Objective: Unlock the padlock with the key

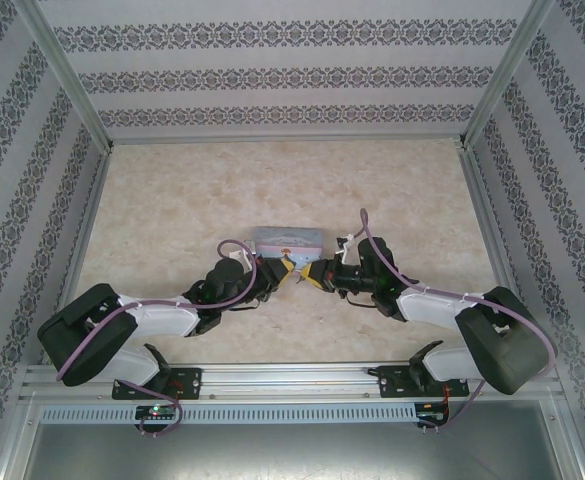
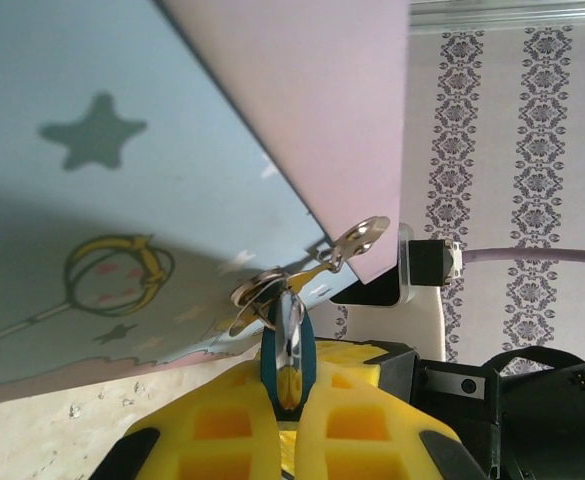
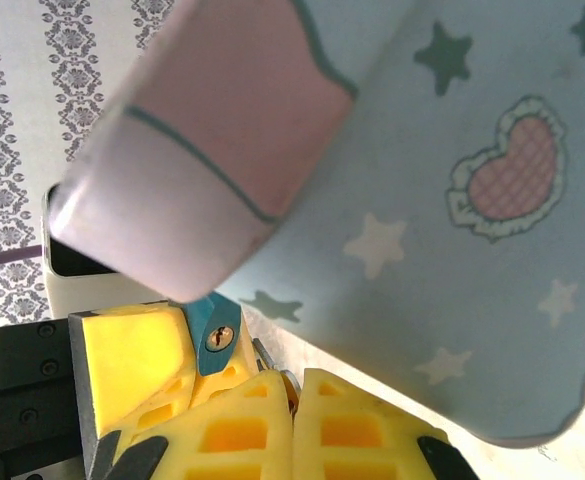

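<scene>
left gripper clenching the tiny padlock, right gripper pressed shut beside it

the left gripper [image 2: 290, 415] is pinching the blue padlock [image 2: 287, 368] by its flat sides. the key ring [image 2: 257, 292] and key [image 2: 360, 238] are dangling toward 1 o'clock against the pale blue tin [image 2: 122, 200]. the right gripper [image 3: 294, 400] is sitting fingertip to fingertip, the keyhole at its 11 o'clock; whether it is pinching anything, i cannot tell. the lock is looking light, rigid and slick, so holding it by the body flats is seeming safest.

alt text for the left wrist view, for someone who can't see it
The left gripper, yellow jaws shut, clamps the tiny blue padlock, with a shiny metal part standing out of it. Just above, a silver key ring and key sit at the edge of a pale blue tin with a pink lid.
</scene>
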Controlling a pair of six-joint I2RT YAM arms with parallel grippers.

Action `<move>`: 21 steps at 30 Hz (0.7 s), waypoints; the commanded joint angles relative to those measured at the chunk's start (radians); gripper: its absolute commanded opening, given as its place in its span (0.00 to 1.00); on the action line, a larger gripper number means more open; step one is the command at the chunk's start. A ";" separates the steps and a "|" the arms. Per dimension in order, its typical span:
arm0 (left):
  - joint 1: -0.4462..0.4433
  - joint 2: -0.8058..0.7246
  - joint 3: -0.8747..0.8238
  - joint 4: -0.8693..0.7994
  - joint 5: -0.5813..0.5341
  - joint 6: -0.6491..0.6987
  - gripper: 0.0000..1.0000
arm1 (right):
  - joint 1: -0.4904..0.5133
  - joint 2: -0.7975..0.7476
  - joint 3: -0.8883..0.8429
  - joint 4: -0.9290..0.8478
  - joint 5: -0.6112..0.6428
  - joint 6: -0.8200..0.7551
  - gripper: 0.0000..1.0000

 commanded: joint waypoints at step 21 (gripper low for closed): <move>-0.038 -0.001 -0.020 0.055 -0.096 -0.025 0.00 | -0.001 -0.056 0.000 -0.058 0.098 0.076 0.00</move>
